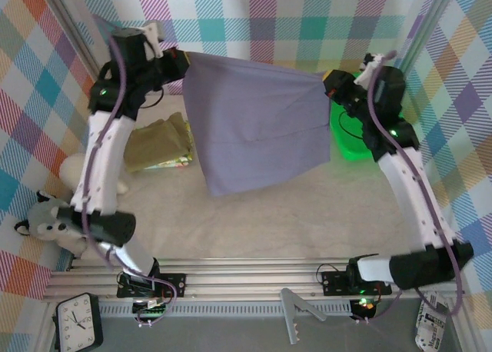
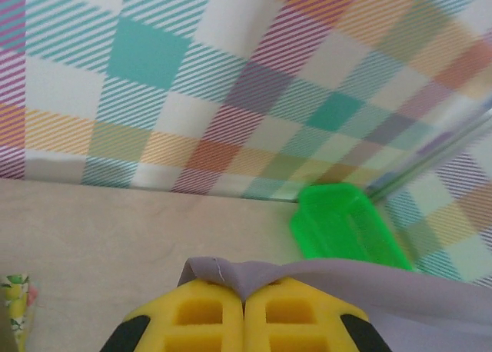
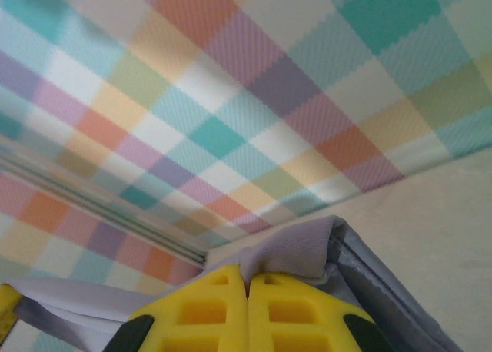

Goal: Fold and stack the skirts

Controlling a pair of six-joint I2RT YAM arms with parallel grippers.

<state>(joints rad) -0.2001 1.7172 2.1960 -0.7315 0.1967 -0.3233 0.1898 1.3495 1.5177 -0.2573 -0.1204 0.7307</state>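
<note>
Above the middle of the table (image 1: 269, 221), the lavender-grey skirt (image 1: 257, 125) hangs as a flat, roughly rectangular sheet of smooth, matte woven cloth. It is stretched by its top edge between the two grippers. The lower edge slopes and is lowest at the left corner.

The left gripper (image 1: 178, 62) is fully closed. In the left wrist view its yellow, ribbed plastic fingertips meet with a fold of the lavender-grey skirt pinched between them. The right gripper (image 1: 332, 84) is likewise fully closed, clamping the opposite top corner, where the fabric bunches into soft creases over the fingertips.

To the left of the hanging sheet, the olive-khaki skirt (image 1: 157, 141) lies on the table as a folded, slightly rumpled pad. A strip of the floral skirt (image 1: 175, 163) shows at its near edge.

The green tray (image 1: 346, 141) is a translucent, glossy plastic container with sloped walls, standing at the far right corner, partly hidden behind the cloth. Where its interior is visible, it shows plain green plastic.

A grey plush toy (image 1: 50, 221) and a white plush toy (image 1: 73, 171) sit at the left edge.
</note>
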